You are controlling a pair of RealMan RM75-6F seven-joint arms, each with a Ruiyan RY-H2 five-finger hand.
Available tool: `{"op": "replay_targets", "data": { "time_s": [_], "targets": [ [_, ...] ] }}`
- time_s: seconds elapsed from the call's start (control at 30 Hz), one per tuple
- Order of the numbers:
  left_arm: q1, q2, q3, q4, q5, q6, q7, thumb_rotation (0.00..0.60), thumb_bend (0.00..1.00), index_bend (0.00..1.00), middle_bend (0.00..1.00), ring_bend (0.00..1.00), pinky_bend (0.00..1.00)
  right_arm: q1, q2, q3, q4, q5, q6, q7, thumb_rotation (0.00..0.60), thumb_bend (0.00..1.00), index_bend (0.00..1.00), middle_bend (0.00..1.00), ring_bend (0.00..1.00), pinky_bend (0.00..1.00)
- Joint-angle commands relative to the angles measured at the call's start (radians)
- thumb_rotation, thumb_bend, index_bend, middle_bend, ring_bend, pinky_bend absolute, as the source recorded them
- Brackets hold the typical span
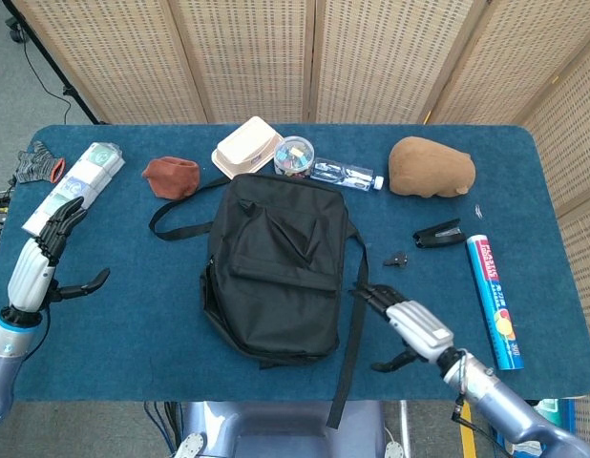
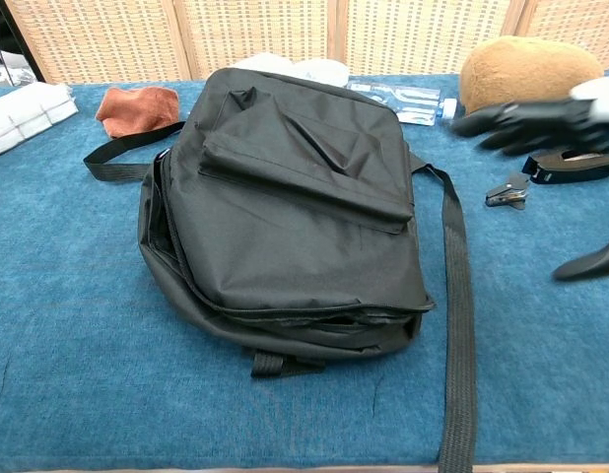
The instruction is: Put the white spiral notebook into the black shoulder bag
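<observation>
The black shoulder bag (image 1: 276, 267) lies flat in the middle of the blue table, its flap down; in the chest view the bag (image 2: 285, 207) fills the centre. The white spiral notebook is hidden; no part of it shows in either view. My left hand (image 1: 37, 267) hovers open at the table's left edge, well away from the bag. My right hand (image 1: 414, 329) hangs open to the right of the bag, beside its strap (image 1: 350, 334), fingers spread and holding nothing. In the chest view only the dark fingers (image 2: 531, 116) of the right hand show at the right edge.
Behind the bag stand a rust cloth (image 1: 171, 176), a white box (image 1: 245, 148), a round tub (image 1: 294, 156) and a clear bottle (image 1: 345, 175). A brown plush lump (image 1: 431, 167), black stapler (image 1: 438, 233), small clip (image 1: 395, 258) and blue tube (image 1: 492, 301) lie right. Tissue packs (image 1: 73, 191) lie far left.
</observation>
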Motion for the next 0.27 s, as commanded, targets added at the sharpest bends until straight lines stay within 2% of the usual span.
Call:
{"op": "replay_targets", "data": {
  "time_s": [0.03, 0.17, 0.27],
  "targets": [
    [0.057, 0.067, 0.002, -0.159, -0.046, -0.059, 0.103, 0.502, 0.30, 0.00, 0.00, 0.00, 0.09, -0.128, -0.079, -0.034, 0.230, -0.058, 0.228, -0.133, 0.600, 0.00, 0.00, 0.00, 0.00, 0.00],
    [0.104, 0.113, 0.009, -0.293, -0.084, -0.099, 0.216, 0.501, 0.30, 0.00, 0.00, 0.00, 0.06, -0.182, -0.132, -0.038, 0.363, -0.034, 0.330, -0.126, 0.600, 0.00, 0.00, 0.00, 0.00, 0.00],
    [0.130, 0.140, 0.012, -0.363, -0.105, -0.117, 0.294, 0.502, 0.30, 0.00, 0.00, 0.00, 0.01, -0.215, -0.153, -0.035, 0.424, -0.014, 0.388, -0.148, 0.600, 0.00, 0.00, 0.00, 0.00, 0.00]
  ]
}}
